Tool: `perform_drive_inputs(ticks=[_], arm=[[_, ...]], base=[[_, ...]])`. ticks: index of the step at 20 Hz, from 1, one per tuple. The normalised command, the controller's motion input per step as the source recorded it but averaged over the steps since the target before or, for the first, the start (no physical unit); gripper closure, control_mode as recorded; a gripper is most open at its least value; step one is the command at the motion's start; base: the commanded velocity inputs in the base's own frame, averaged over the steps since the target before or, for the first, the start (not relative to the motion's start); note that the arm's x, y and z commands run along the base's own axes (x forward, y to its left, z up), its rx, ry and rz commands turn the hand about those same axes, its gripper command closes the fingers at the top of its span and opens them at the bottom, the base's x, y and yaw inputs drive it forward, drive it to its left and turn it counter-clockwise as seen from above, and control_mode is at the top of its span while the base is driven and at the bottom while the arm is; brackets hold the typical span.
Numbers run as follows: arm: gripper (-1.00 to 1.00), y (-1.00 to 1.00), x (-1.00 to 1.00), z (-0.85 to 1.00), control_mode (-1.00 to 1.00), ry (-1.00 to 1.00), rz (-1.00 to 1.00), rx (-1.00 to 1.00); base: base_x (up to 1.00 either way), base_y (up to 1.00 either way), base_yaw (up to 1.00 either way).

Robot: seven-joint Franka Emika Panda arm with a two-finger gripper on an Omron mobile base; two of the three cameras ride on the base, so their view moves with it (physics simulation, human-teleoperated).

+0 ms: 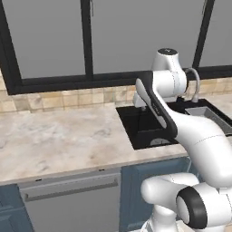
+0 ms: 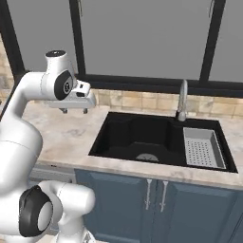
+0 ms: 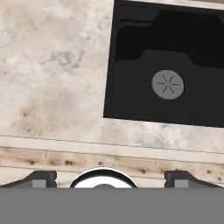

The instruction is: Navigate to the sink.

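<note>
marble counter [image 2: 66, 137], left: bare | gripper [image 2: 73, 110]: above counter left of basin, fingers spread wide, nothing held | large black recessed sink [image 2: 142, 135] with round drain, silver gooseneck faucet [image 2: 182, 102]: centre-right, close ahead | grey perforated tray [image 2: 203, 148]: basin's right end | progress: nearly arrived; perhaps a small sideways shift right

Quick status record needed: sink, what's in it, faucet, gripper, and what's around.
sink: black recessed basin in the marble counter, round drain at the bottom
tray: grey perforated, seated in the sink's right part
faucet: silver gooseneck, behind the basin by the tiled backsplash
gripper: raised over the counter left of the sink, holding nothing, fingers spread
base position: facing the sink cabinet, basin central in the right base view
below counter: blue cabinet doors, dishwasher to the left
</note>
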Motion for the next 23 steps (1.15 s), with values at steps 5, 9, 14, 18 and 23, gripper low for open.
perform_drive_inputs(ticks=[5, 9, 14, 18, 23], arm=[[-1.00, 0.00, 0.00, 0.00, 1.00, 0.00, 0.00, 0.00], [-1.00, 0.00, 0.00, 0.00, 1.00, 0.00, 0.00, 0.00], [-1.00, 0.00, 0.00, 0.00, 1.00, 0.00, 0.00, 0.00], [-1.00, 0.00, 0.00, 0.00, 1.00, 0.00, 0.00, 0.00], [-1.00, 0.00, 0.00, 0.00, 1.00, 0.00, 0.00, 0.00]], base=[[0.00, -1.00, 0.00], [0.00, -0.89, 0.01], [0.07, 0.00, 0.00], [0.70, -0.06, 0.00], [0.61, -0.19, 0.00]])
